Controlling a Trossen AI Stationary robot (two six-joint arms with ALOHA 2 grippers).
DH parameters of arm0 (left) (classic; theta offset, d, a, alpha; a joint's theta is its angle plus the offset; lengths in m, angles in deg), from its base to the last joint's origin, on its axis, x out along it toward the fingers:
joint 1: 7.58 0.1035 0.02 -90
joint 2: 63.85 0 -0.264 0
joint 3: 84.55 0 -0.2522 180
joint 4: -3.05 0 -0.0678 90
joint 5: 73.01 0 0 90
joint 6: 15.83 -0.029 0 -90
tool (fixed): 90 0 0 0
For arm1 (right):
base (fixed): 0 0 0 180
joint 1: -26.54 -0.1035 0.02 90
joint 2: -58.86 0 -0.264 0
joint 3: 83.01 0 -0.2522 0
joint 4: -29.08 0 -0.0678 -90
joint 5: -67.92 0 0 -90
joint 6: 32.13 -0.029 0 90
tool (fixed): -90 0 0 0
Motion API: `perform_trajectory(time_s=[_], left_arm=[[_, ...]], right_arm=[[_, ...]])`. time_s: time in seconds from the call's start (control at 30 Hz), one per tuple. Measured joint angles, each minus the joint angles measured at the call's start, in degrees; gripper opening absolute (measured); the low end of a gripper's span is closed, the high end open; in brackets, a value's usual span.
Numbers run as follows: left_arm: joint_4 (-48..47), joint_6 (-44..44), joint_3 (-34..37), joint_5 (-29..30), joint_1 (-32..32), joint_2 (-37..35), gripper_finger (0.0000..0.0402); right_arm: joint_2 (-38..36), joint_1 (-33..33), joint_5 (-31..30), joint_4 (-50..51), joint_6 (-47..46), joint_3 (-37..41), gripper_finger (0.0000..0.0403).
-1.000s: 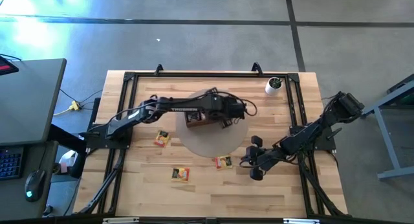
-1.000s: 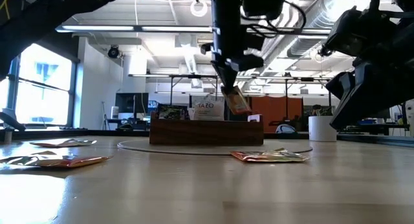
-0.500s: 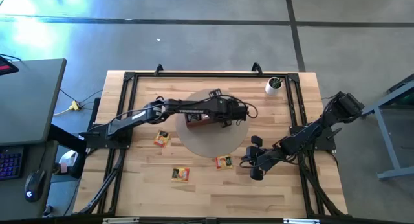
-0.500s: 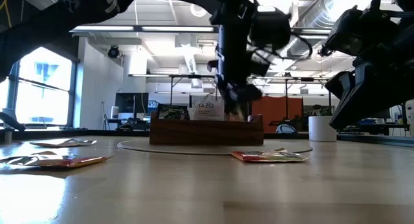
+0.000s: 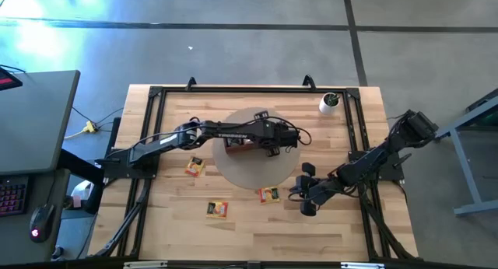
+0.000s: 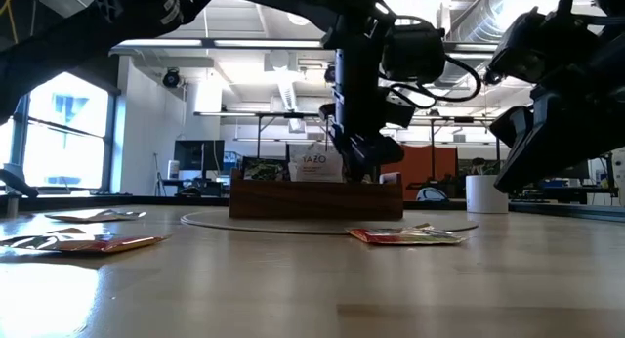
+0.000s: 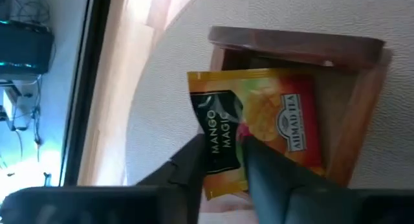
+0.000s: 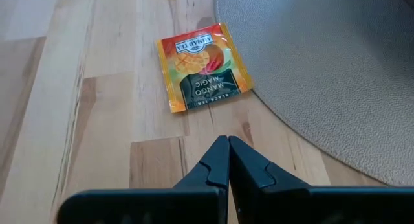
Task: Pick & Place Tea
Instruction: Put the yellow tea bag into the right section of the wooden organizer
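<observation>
**Orange mango sachet going into the tray, fingers just letting go**

Orange and yellow with a black band, the small flat square mango tea sachet [image 7: 259,130] is the one in play.

High view: the left gripper [image 5: 274,137] sits over the brown wooden three-compartment tray [image 5: 237,142] on the round grey mat [image 5: 253,172], centre of the frame. Three more orange sachets lie on the pale wooden table [image 5: 257,234]: one [image 5: 194,166] left of the mat, one [image 5: 218,210] lower left, one [image 5: 270,194] at the mat's lower edge. A small white cup with green inside [image 5: 330,103] stands upper right. The right gripper [image 5: 306,190] waits right of centre.

Low view: the left gripper [image 6: 363,162] hangs right down at the tray's [image 6: 315,198] top edge, mid-frame, with a white TAZO sachet [image 6: 312,163] standing in the tray behind it.

Left wrist view: the sachet lies partly over the tray's end compartment [image 7: 362,120], between the dark fingers [image 7: 275,169], which look parted a bit. Can't tell if they're gripping or only touching it.

Right wrist view: right jaws fully closed on nothing, pointing at the loose sachet [image 8: 202,67] above them.

Doing it well, I'd say: open wider and lift straight up so the sachet drops flat inside instead of hanging on the rim.

Versus a second ago: the gripper has come down from above the tray, sachet then dangling clear.
</observation>
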Motion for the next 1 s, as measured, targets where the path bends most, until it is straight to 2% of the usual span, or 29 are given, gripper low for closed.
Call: perform_trajectory(time_s=[0.17, 0.33, 0.47, 0.6, 0.77, 1.0], left_arm=[[-1.01, 0.38, -1.17, -0.34, -0.69, -0.11, 0.0159], [-1.73, 2.08, -1.16, -0.81, -1.99, -0.31, 0.0188], [-6.30, 6.64, -1.12, -3.14, -2.99, -1.52, 0.0193], [-13.09, 16.17, -1.21, -5.19, -4.09, -4.69, 0.0193], [-22.58, 22.39, -1.00, -2.05, -6.96, -10.41, 0.0193], [-21.45, 21.78, -0.41, -2.61, -13.44, -20.32, 0.0193]], right_arm=[[0.00, 0.00, -0.86, -0.45, 0.00, 0.00, 0.0002], [0.00, 0.00, -0.85, -0.41, 0.00, 0.00, 0.0007], [0.00, 0.00, -0.87, -0.38, 0.00, 0.00, 0.0008], [0.00, 0.00, -0.97, 0.02, 0.00, 0.00, 0.0003], [0.00, 0.00, -1.00, 0.08, 0.00, 0.00, 0.0003], [0.00, -0.03, -4.12, -0.04, -0.22, 0.00, 0.0016]])
